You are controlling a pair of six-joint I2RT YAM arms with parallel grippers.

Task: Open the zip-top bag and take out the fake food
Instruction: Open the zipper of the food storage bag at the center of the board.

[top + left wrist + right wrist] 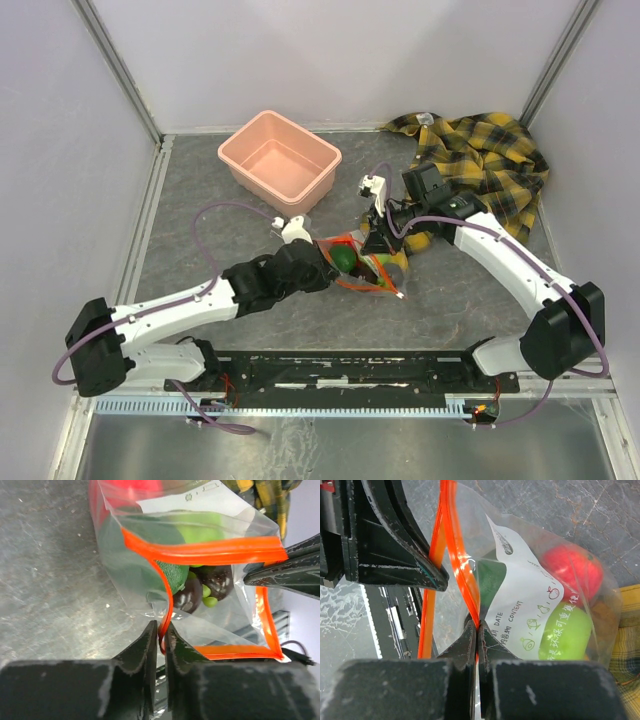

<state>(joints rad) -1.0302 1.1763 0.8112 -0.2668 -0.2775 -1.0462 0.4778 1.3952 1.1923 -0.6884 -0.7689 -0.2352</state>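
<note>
Bag sits on the surface just on the arms' side of the tub, mouth part open, fruit inside; left gripper is clamped on one zip lip and right gripper on the opposite lip. Risk: either thin pinch may slip off the slick strip under pull; an uneven pull could tip the bag and scatter fruit.

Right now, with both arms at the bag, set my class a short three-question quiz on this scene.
1. True or false: the fake food lies inside the zip-top bag.
2. The left gripper pinches: A a green fruit, B the orange zip strip, C the bag's bottom corner?
3. Fill in: the right gripper is ___ on that same strip.
Key: 1 true; 2 B; 3 shut.
</note>
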